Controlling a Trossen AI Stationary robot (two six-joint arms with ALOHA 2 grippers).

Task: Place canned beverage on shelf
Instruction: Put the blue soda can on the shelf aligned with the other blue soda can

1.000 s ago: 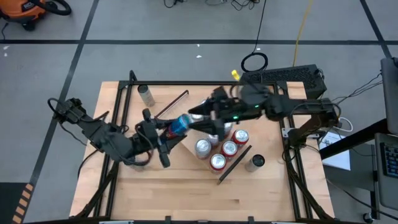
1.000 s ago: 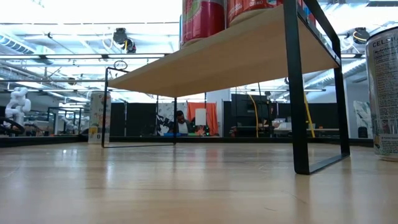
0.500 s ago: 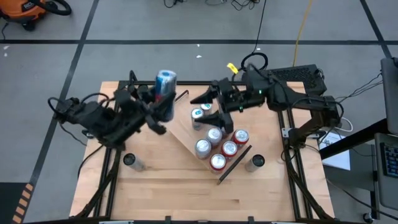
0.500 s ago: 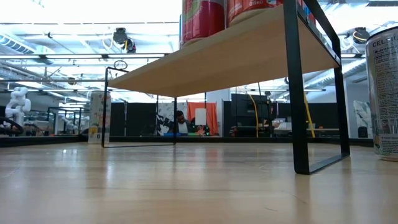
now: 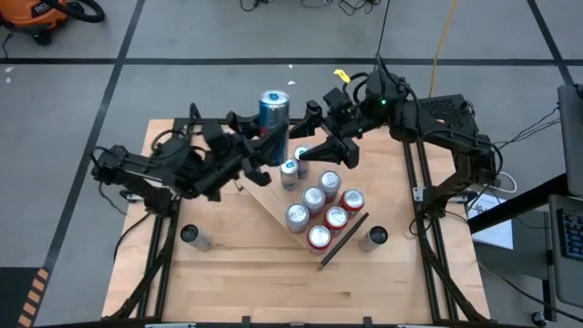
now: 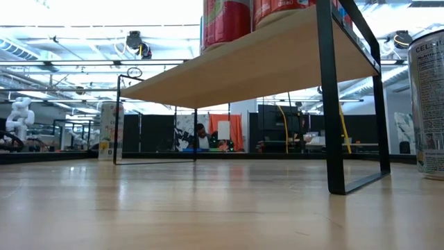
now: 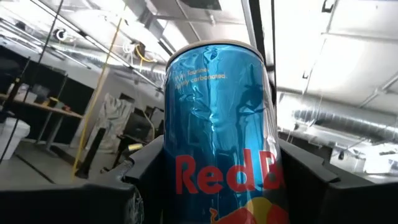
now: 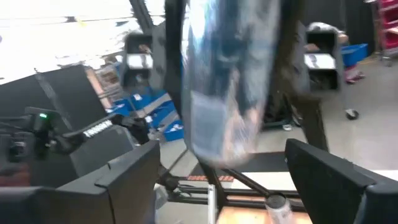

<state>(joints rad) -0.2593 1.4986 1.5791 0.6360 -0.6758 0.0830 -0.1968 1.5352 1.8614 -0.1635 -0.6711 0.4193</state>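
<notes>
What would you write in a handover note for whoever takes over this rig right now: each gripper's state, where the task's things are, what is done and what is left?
Left gripper: shut on the blue can, held upright in the air above the shelf's far end.
Right gripper: open, empty, hovering beside that can, over the far part of the shelf.
Shelf: lies diagonally mid-table, near half full.
Done: about seven cans already stand on it.
Left: set the blue can down on the bare far half; three loose cans wait on the tabletop.

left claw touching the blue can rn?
Touching. In the left wrist view the left claw has its dark fingers pressed against both sides of the blue can, no gap visible.
</notes>
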